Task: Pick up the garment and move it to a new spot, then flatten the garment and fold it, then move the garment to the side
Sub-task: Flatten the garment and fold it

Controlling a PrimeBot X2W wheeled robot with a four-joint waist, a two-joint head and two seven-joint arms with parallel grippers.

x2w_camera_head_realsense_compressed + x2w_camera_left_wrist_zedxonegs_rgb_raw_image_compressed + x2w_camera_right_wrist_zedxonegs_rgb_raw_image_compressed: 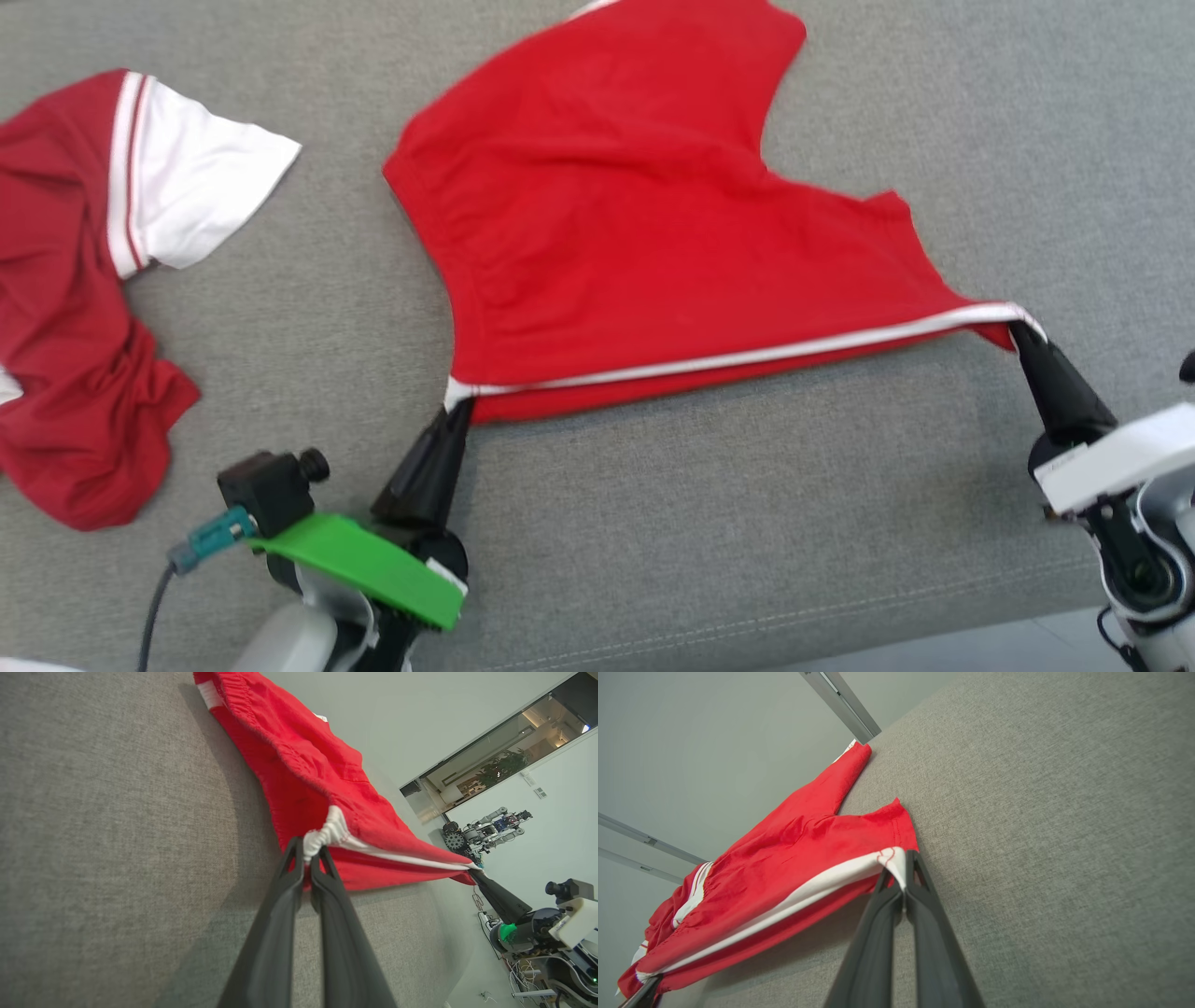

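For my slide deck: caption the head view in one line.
Left gripper and right gripper pinch opposite ends of the red shorts over a grey cushion.

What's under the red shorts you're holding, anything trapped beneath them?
Under the lifted near edge of the red shorts, pinched by the left gripper and right gripper, just grey upholstery shows. The far part lies flat on it, hiding whatever is beneath.

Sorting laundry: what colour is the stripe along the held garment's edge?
White stripe on red garment; head view.
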